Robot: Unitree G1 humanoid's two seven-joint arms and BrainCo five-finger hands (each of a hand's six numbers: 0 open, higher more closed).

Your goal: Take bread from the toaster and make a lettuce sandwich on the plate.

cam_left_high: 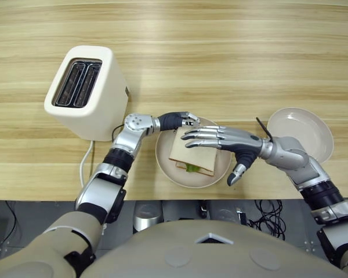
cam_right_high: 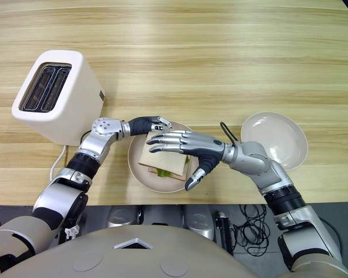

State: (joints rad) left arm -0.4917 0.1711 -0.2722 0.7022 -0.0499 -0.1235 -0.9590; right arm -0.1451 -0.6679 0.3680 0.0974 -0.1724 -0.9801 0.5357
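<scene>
A cream toaster (cam_left_high: 87,92) stands at the left with two dark slots on top. In front of me a beige plate (cam_left_high: 164,157) carries a sandwich: a top bread slice (cam_left_high: 188,155) with green lettuce (cam_left_high: 192,168) peeking out at its near edge. My left hand (cam_left_high: 181,120) is at the plate's far rim by the bread's far corner, its fingers curled closed and holding nothing. My right hand (cam_left_high: 217,139) hovers flat over the sandwich's right side, open, with fingers spread toward the left and the thumb hanging down past the plate's near right rim.
An empty pale plate (cam_left_high: 300,133) lies to the right, close to my right forearm. The toaster's white cord (cam_left_high: 83,163) runs off the table's near edge. The wooden table (cam_left_high: 220,52) stretches wide behind the plates.
</scene>
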